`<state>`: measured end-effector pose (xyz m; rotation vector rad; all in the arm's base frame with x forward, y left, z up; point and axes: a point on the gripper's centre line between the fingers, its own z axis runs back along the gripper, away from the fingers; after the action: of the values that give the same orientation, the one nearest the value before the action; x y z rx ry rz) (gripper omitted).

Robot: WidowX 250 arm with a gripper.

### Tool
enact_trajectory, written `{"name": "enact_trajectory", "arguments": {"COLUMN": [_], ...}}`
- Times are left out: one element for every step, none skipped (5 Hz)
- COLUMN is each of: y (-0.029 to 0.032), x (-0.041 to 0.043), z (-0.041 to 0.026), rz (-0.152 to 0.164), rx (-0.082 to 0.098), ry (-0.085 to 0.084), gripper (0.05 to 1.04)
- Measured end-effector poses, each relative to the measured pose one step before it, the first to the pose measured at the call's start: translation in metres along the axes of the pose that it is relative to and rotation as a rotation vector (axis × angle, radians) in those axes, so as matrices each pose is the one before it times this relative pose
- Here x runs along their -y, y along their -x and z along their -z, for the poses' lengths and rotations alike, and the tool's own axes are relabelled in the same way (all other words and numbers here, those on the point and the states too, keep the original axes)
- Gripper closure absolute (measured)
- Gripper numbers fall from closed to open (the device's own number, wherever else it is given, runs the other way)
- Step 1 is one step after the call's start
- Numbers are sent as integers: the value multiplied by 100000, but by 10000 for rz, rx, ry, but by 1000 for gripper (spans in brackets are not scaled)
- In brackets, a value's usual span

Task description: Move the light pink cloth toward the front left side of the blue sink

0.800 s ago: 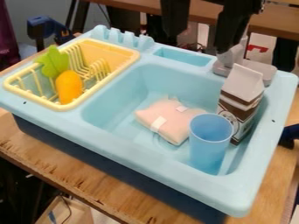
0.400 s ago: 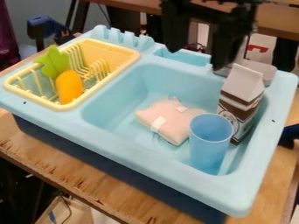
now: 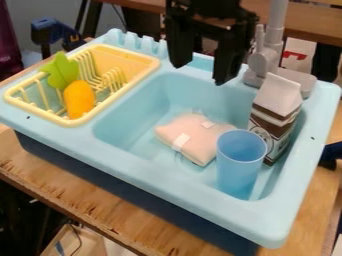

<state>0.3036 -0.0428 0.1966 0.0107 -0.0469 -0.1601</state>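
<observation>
Pincer hangs above far side of blue sink, 2 fingers spread. Pink bundle lies on basin floor; 1 blue cup near right, 1 carton far right.

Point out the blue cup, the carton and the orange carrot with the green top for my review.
Blue cup (image 3: 240, 165): camera view, on the front of its wall.
Carton (image 3: 276, 96): camera view, on its pale sloping top.
Orange carrot (image 3: 79, 100): camera view, on its orange body.
</observation>
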Motion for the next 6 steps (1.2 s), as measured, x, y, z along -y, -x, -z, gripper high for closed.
{"name": "enact_trajectory", "arguments": {"y": [-926, -738, -594, -272, -205, -303], "x": [-1275, -136, 254, -67, -45, -760], "z": [1826, 1195, 1989, 1459, 919, 1171], "rz": [-434, -300, 97, 13, -14, -73], "rx": [40, 214, -109, -307, -138, -169], "ry": [-34, -1, 134, -46, -1, 43], "gripper": [75, 75, 75, 75, 75, 75]}}
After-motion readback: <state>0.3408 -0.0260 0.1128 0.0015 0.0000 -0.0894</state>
